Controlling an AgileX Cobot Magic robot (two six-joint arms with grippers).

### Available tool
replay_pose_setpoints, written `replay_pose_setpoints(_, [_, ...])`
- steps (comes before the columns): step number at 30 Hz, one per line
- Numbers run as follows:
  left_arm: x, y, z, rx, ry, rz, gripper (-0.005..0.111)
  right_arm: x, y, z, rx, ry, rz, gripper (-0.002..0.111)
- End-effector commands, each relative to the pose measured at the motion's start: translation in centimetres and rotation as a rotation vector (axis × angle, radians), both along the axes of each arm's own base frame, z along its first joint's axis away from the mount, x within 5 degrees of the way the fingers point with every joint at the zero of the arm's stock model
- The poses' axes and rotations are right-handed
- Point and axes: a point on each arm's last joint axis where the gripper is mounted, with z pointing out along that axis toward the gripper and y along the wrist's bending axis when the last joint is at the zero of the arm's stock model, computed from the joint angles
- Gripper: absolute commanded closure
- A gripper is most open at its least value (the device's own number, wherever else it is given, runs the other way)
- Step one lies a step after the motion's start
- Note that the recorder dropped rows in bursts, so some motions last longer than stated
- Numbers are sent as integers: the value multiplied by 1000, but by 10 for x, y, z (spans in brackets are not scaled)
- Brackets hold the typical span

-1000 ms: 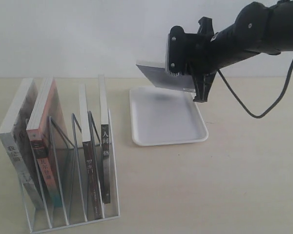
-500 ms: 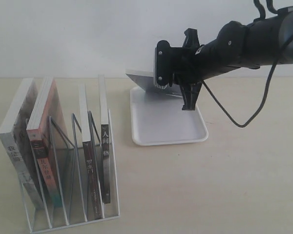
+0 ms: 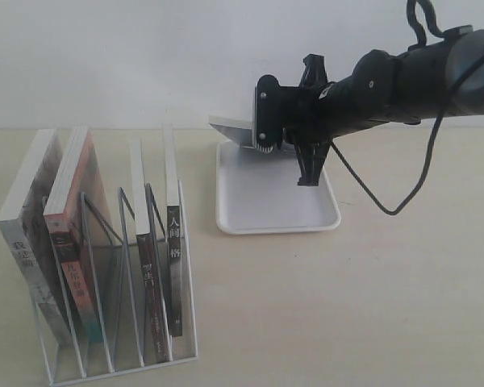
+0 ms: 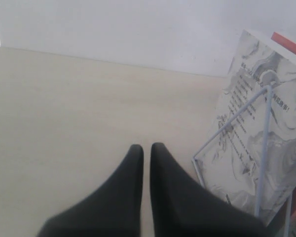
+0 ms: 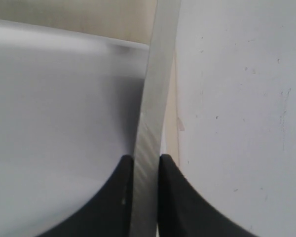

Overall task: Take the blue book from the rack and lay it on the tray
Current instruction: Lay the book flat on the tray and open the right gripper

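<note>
Blue book (image 3: 230, 129) sits tilted at the far edge of the tray (image 3: 266, 201), upper centre of frame, my right end effector (image 5: 146, 165) clamped tight on its edge.

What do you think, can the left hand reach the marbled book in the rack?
Probably yes: the left hand is beside the marbled book with only bare table between. The rack wire crosses its cover, and the closed hand must open first.

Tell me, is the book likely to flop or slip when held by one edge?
Probably stiff enough: the book juts out straight from the pincer, no sag visible. Its thin edge looks smooth, so it may slip.
</note>
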Motion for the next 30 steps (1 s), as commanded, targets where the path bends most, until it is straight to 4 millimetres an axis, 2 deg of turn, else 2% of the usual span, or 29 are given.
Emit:
replay_pose_setpoints(1, [0,0,-1,5,1,2,102,1,0,1,40,29,-33,108])
replay_pose_setpoints(5, [0,0,-1,5,1,2,102,0,0,0,53,56,-45,106])
replay_pose_setpoints(8, [0,0,-1,5,1,2,102,-1,0,-1,50,71,-42,92])
replay_pose_setpoints(10, [0,0,-1,5,1,2,102,-1,0,-1,53,73,-45,77])
replay_pose_setpoints(13, [0,0,-1,5,1,2,102,-2,0,-1,60,80,-52,65])
replay_pose_setpoints(24, [0,0,-1,5,1,2,102,-7,0,-5,98,180,-93,65])
replay_pose_setpoints(30, [0,0,-1,5,1,2,102,-17,-3,12,138,252,-119,65])
